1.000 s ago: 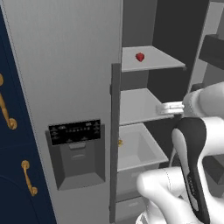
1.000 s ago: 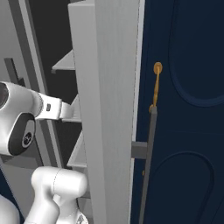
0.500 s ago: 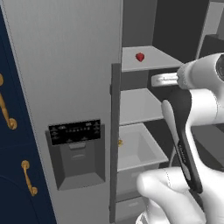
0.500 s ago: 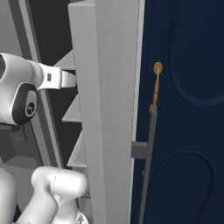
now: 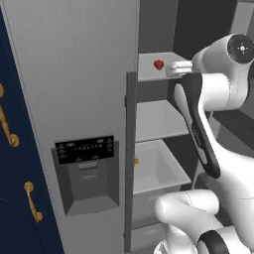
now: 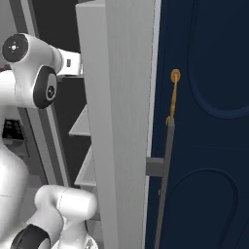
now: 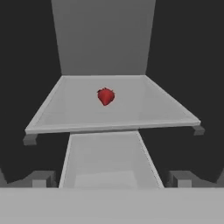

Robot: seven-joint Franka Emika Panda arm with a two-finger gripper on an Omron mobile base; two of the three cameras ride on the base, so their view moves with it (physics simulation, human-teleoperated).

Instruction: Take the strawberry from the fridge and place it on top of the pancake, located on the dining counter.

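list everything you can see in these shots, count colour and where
tiny red strawberry: 1, red, alone on the top shelf inside the open fridge, near its middle in the hand view
tall grey fridge: 1, grey, one door shut with a black-panelled dispenser recess, the other swung open
flat pale grey fridge shelves: 2 seen, pale grey, stacked inside the fridge
pale grey open drawer: 1, under the lower shelf
navy cabinets: navy, on both sides of the fridge, gold handles
white robot arm: 1, white with dark joints, reaching toward the top shelf
hand: 1, level with the top shelf, beside the strawberry, not touching it
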